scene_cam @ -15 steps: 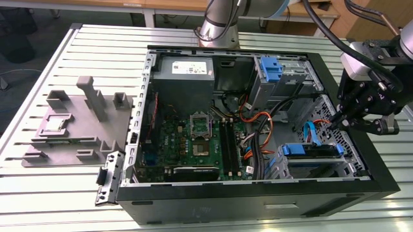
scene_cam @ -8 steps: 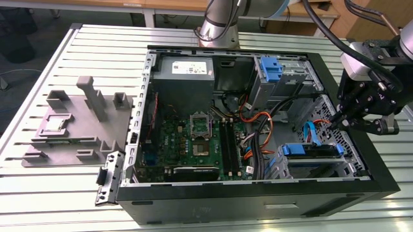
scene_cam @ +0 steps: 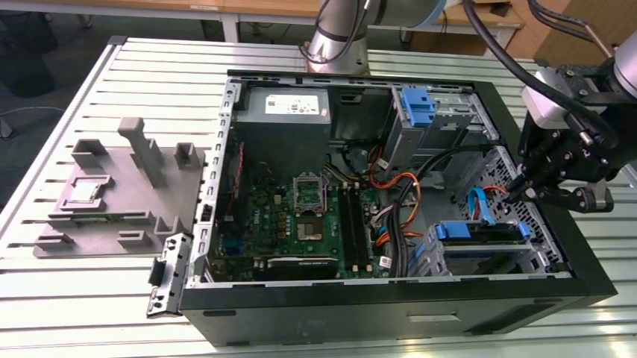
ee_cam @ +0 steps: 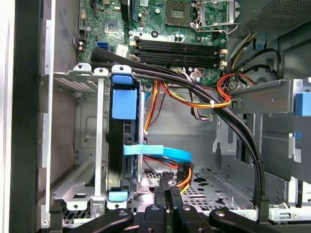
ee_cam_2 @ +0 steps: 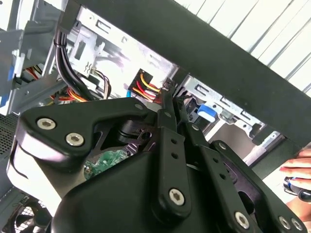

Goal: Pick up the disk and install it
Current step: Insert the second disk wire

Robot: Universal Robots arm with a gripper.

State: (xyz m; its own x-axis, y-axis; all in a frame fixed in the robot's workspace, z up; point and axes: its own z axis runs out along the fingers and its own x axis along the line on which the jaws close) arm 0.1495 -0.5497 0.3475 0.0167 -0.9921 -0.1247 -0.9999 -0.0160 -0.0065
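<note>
The disk (scene_cam: pixel 479 233) sits in the metal drive cage (scene_cam: pixel 441 257) at the case's front corner, on the exterior view's right, with blue carrier rails along its edges. In the first wrist view the disk (ee_cam: pixel 116 145) stands edge-on in that cage, a blue tab at its end, and a blue flat cable (ee_cam: pixel 163 153) runs from its side. My gripper (scene_cam: pixel 518 190) hangs over the case's right wall, a little above and beyond the disk and apart from it. Its fingers (ee_cam: pixel 167 190) lie together with something thin between them; they are also close together in the second wrist view, fingers (ee_cam_2: pixel 170 104).
The open computer case (scene_cam: pixel 398 298) lies on a slatted white table (scene_cam: pixel 159 60). Inside are the motherboard (scene_cam: pixel 298 216), a grey power-supply box (scene_cam: pixel 283 112), a blue bracket on a metal cage (scene_cam: pixel 418 104) and orange and black cables (ee_cam: pixel 218 104). A grey fixture (scene_cam: pixel 119 186) lies left. A hand (ee_cam_2: pixel 296 170) shows outside the case.
</note>
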